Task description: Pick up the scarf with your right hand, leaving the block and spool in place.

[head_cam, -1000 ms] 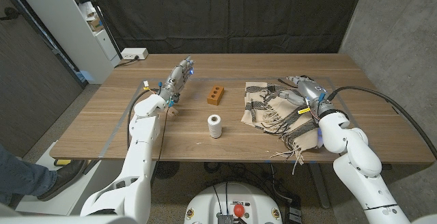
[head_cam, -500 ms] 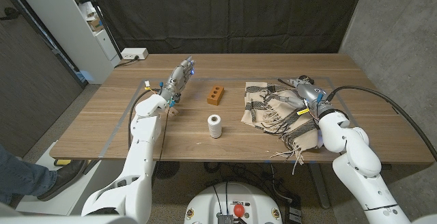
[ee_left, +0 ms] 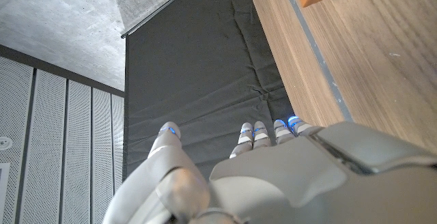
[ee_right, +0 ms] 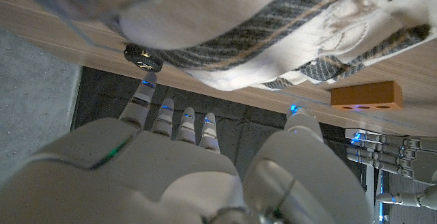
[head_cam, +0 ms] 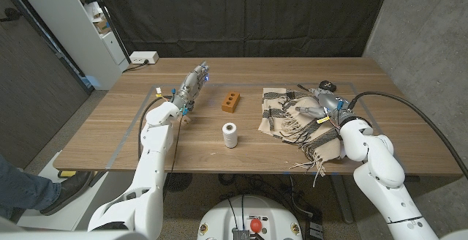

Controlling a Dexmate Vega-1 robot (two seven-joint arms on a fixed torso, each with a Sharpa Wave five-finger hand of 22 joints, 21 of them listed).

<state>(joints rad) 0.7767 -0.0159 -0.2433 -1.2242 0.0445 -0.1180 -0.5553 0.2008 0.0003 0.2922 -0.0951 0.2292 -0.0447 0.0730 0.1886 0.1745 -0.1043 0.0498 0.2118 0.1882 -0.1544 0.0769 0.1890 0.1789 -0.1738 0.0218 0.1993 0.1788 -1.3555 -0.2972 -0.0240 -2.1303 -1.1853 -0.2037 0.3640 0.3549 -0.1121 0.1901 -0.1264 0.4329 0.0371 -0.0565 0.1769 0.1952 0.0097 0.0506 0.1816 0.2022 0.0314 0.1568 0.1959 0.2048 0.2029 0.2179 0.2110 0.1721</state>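
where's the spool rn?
Head view: the spool stands upright near the table's middle, in front of the block and left of the scarf, touching neither.

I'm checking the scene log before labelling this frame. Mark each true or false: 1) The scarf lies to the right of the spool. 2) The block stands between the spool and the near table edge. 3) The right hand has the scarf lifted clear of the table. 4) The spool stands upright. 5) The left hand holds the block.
1) True: the scarf lies right of the spool.
2) False: the block lies beyond the spool, toward the far edge.
3) False: the scarf lies on the table; the right hand is at it.
4) True.
5) False: the left hand is apart from the block, holding nothing.
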